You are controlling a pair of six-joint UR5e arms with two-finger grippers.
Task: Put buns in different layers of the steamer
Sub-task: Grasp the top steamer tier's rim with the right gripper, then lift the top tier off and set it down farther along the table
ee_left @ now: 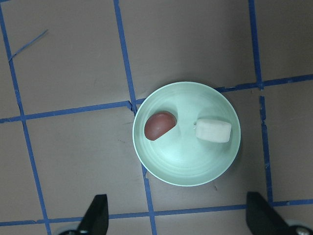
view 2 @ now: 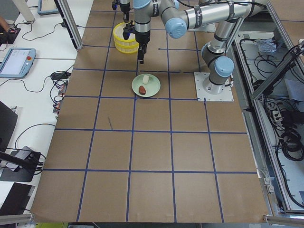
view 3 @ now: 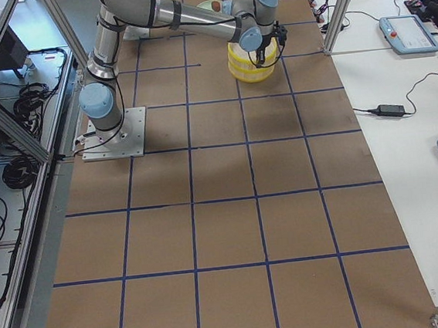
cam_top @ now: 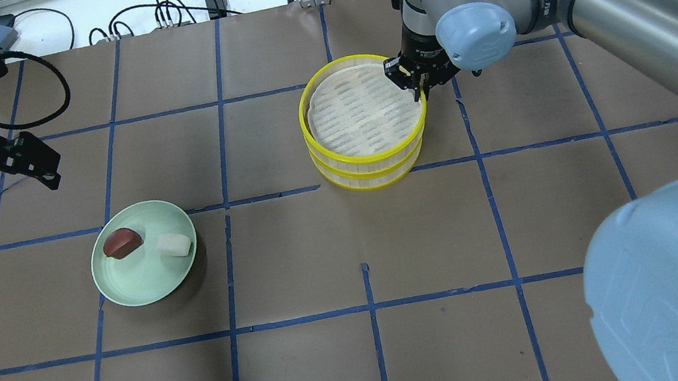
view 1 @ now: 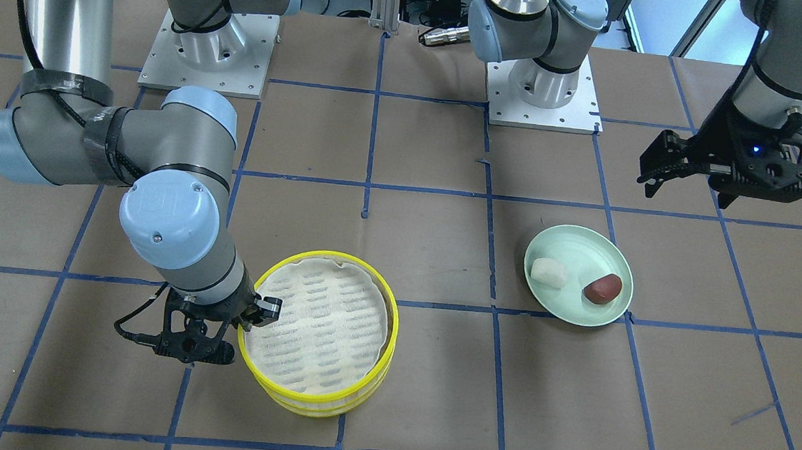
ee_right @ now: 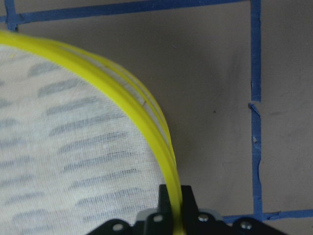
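Observation:
Two yellow-rimmed steamer trays (cam_top: 367, 154) with mesh liners stand stacked, the top one (view 1: 327, 256) slightly offset on the lower one (cam_top: 371, 180). My right gripper (cam_top: 417, 93) is shut on the top tray's rim (ee_right: 122, 93), one finger inside and one outside, as the right wrist view shows (ee_right: 176, 198). The white bun (view 1: 548, 272) and the reddish-brown bun (view 1: 603, 289) lie side by side on a pale green plate (view 1: 578, 250). My left gripper (ee_left: 176, 220) is open and empty, hovering above the plate (ee_left: 186, 182), both buns apart from it.
The table is brown paper with a blue tape grid. The two arm bases (view 1: 207, 52) stand at the robot's edge. The plate (cam_top: 144, 283) lies about two grid squares from the steamer stack. Cables and tablets lie beyond the table's ends.

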